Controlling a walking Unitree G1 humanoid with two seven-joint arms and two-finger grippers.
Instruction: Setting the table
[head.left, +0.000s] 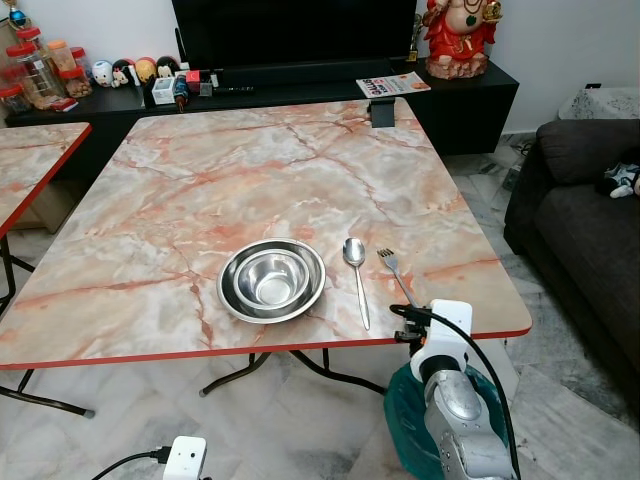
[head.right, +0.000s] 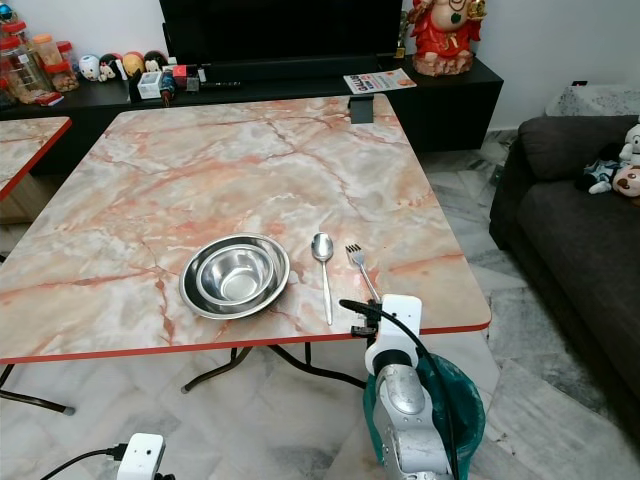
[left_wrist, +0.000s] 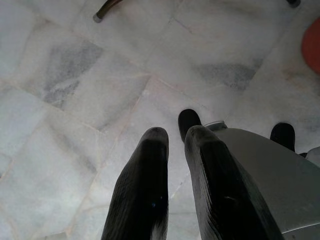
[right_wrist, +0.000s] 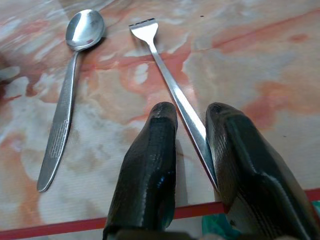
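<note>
The right tool (right_wrist: 189, 131) sits at the surface's (head.left: 200, 180) near edge, its 2 fingers parted around the fork (right_wrist: 165, 72) handle, not clenched. Spoon (head.left: 356, 272) lies between fork and bowl (head.left: 271, 279). The left tool (left_wrist: 175, 145), slightly parted, hangs over the floor (left_wrist: 75, 100).

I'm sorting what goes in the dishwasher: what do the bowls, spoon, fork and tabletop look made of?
Bowls: polished metal, likely stainless steel; mirror-like reflections. Two seem nested.
Spoon: same shiny metal, with a patterned handle.
Fork: bright metal, smooth flat handle, lying between the right gripper jaws.
Tabletop: glossy marble-look surface with pink veins and a red edge; possibly laminate.
</note>
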